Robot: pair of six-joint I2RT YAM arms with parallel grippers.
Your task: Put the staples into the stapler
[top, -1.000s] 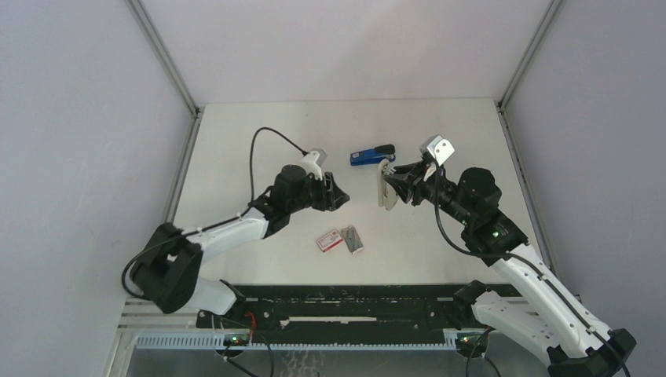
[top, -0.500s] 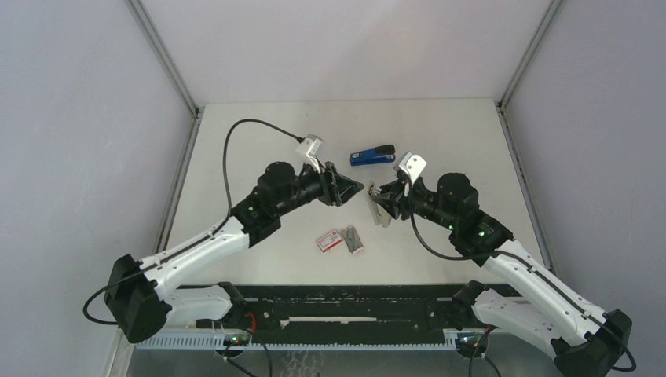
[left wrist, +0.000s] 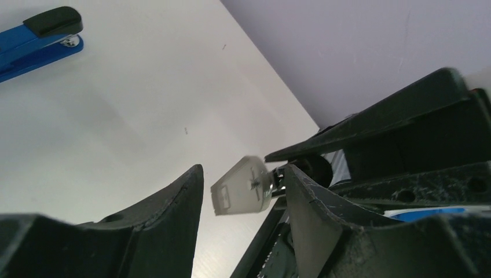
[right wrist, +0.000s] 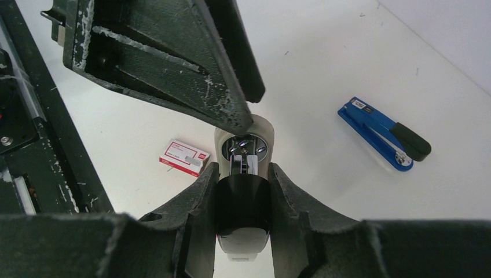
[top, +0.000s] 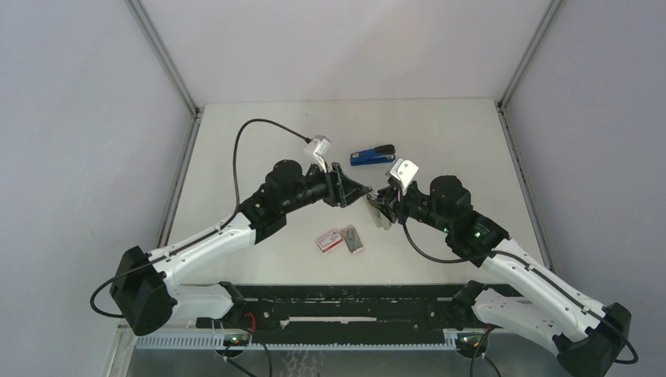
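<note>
1. A white table (top: 455, 133) fills the middle of the top view, its surface marked with a few small dark specks.
2. Pale grey walls (top: 78, 157) close it in on the left, back and right.
3. Two metal posts (top: 161, 55) (top: 532, 51) slant in from the upper corners.
4. A black rail (top: 353, 302) crosses the bottom centre, and a slotted white duct (top: 181, 340) lies just below it.

We count two staplers: one blue stapler (top: 372, 155) on the surface (top: 259, 141) and one beige-and-black stapler (top: 382, 215) held up off it. We count one red-and-white staple box (top: 328, 240) and one grey tray (top: 353, 239). We count two arms, left arm (top: 212, 236) and right arm (top: 518, 267), and two grippers, left gripper (top: 363, 191) and right gripper (top: 382, 206).
</note>
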